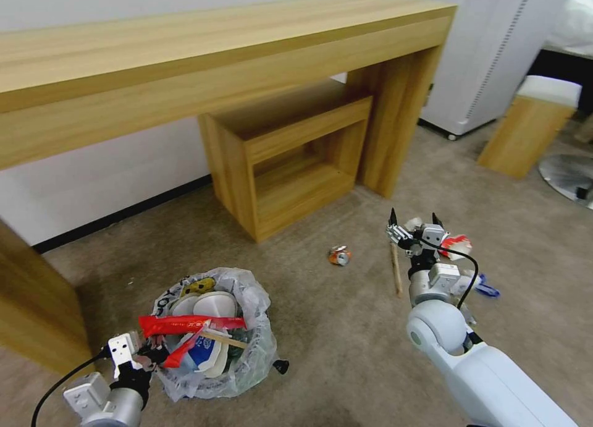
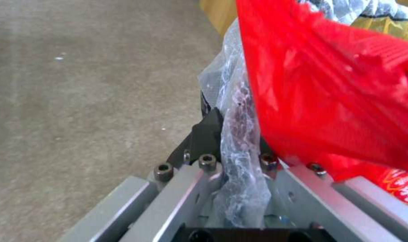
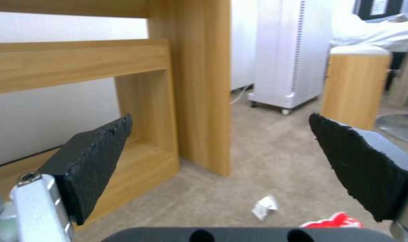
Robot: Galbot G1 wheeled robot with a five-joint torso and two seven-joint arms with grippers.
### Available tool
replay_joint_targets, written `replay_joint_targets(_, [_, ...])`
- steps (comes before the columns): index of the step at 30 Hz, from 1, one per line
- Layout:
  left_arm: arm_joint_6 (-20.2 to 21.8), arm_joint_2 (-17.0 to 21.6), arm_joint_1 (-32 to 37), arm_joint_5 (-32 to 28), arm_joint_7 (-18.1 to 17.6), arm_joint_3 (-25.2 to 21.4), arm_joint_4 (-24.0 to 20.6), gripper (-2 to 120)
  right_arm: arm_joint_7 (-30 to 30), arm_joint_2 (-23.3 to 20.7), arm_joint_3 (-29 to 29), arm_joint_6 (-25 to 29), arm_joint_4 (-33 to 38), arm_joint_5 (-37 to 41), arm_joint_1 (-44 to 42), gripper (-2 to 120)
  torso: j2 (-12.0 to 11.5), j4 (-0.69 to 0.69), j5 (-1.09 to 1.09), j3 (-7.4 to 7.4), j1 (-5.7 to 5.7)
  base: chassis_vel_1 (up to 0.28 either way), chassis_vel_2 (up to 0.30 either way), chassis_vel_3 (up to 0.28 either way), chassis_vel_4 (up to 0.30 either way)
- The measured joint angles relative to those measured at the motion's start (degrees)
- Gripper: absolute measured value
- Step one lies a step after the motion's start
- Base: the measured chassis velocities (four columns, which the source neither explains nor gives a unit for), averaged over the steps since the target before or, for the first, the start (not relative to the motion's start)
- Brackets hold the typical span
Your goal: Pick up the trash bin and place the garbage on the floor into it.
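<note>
- My left gripper (image 1: 143, 348) sits at the trash bin's (image 1: 244, 377) rim, at about 8 o'clock of the bin, clamped on a fold of its crinkly, translucent plastic liner (image 2: 239, 134); the wrist view shows the film pinched between my jaws.
- The bin rests on the beige short-pile carpet (image 1: 333, 340) and is nearly full: long red wrappers (image 1: 188, 323) lie across round white pieces and a blue-white carton (image 1: 202, 351).
- My right gripper (image 1: 415, 224) hangs over the carpet with its black, rough-faced pads (image 3: 101, 158) spread wide, holding nothing.
- From that gripper, a wooden stick (image 1: 396, 269) lies just beside it at about 7 o'clock, long axis running roughly 12 to 6 o'clock, near end pointing towards me.
- A crushed orange can (image 1: 339, 255), small and dented, lies at about 8 o'clock of the right gripper, farther off than the stick.
- A red-and-white wrapper (image 1: 456, 245) lies at about 4 o'clock, a crumpled scrap of paper (image 3: 265, 206) ahead on the carpet.
- My right arm is clearly nearer all this litter; I judge the stick needs a grip across its width.
</note>
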Motion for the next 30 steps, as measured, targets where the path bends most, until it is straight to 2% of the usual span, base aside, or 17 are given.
replay_joint_targets(14, [-0.02,0.19,-0.64,-0.06,-0.21,-0.22,0.62,1,-0.6,0.23,-0.02,0.66,-0.87,-0.94,-0.01,100,0.0,-0.02,0.0,0.0,0.01,-0.081,-0.074,-0.069,-0.082])
replay_joint_targets(30, [0.63,0.84,-1.68,-1.59,-1.61,-1.21,2.43,1,-0.95,0.76,-0.84,1.54,-1.97,-1.87,0.66,100,0.0,0.0,0.0,0.0,0.01,-0.004,-0.007,-0.002,-0.003])
